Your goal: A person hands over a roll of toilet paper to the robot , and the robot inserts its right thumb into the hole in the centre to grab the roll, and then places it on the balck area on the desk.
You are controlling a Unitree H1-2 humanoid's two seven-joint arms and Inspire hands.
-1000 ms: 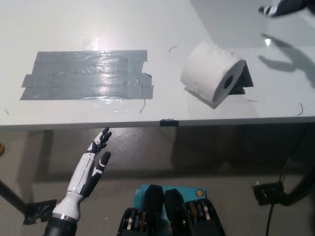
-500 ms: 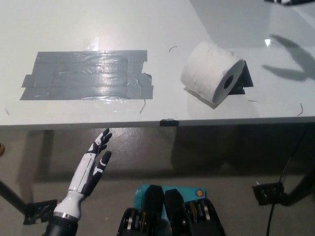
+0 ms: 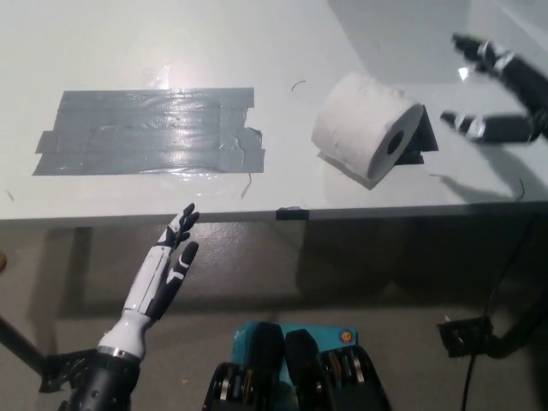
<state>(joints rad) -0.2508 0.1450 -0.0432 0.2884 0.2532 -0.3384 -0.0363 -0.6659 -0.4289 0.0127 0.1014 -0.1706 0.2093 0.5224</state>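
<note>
A white roll of toilet paper point(image 3: 364, 128) lies on its side on the grey desk point(image 3: 282, 34), leaning on a small black stand point(image 3: 424, 141), its centre hole facing the lower right. My black right hand point(image 3: 501, 98) hovers open to the right of the roll, apart from it, fingers spread toward it. The grey area, a patch of shiny tape strips point(image 3: 150, 131), is on the desk's left part. My white left hand point(image 3: 163, 274) rests open below the desk's front edge at the lower left.
A small black clip point(image 3: 292, 213) sits on the desk's front edge. Thin dark wire scraps point(image 3: 522, 190) lie on the desk near the right edge. A black object point(image 3: 467, 336) and cable sit on the floor at the lower right.
My right hand has come down from the top right corner into view beside the roll. The roll and the left hand have barely moved.
</note>
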